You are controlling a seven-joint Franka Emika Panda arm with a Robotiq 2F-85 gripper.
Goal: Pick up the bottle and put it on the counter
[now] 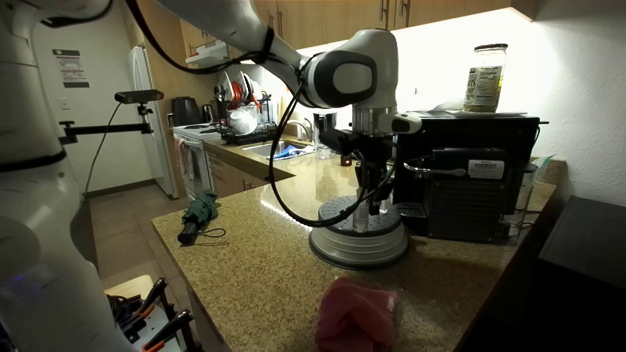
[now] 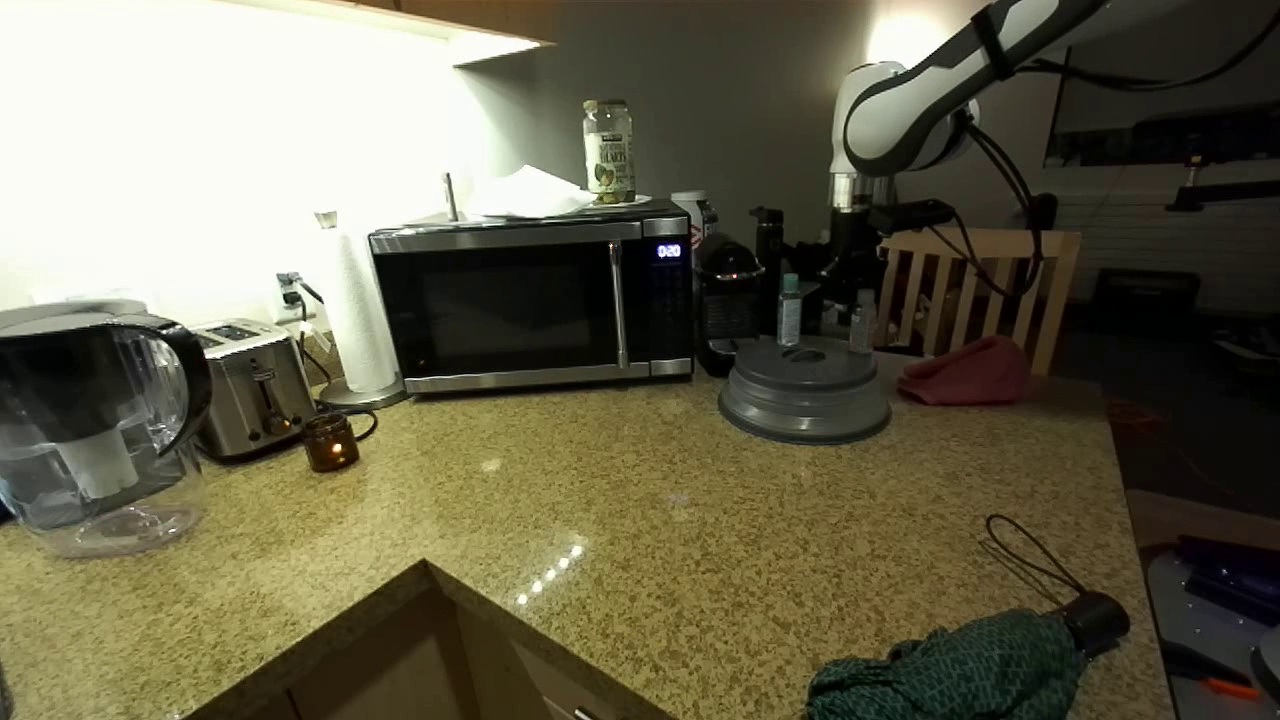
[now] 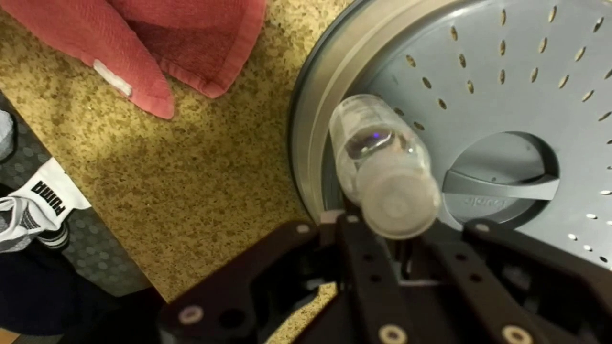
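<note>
1. Speckled brown counter (image 3: 201, 172) in a kitchen, with a red towel (image 1: 357, 315) at 6 o'clock and a folded umbrella (image 1: 200, 210) at 9 o'clock from the grey lid (image 1: 359, 249) in an exterior view.

2. That lid has a clear bottle (image 3: 361, 119) standing upright on it, close to the edge, roughly 10 o'clock from the lid's handle (image 3: 502, 189) in the wrist view. So yeah, not on the counter yet.

3. As for the gripper (image 3: 392, 222), it's down at the top of that bottle, jaws drawn together and, by the look of it, closing beside it, not holding it. Fair warning: the cap hides the jaw tips, so I can't swear to the exact spot.

4. Also on the lid: a green-capped bottle (image 2: 789, 312), at 9 o'clock from the clear one in an exterior view. Task only says "the bottle", but my money's on the one at the gripper.

5. Progress, my read: reach done, grab not done yet, lift not. Under halfway, I'd say.

6. Left: grab it, raise it, carry it past the lid, lower it onto the counter, let go.
</note>
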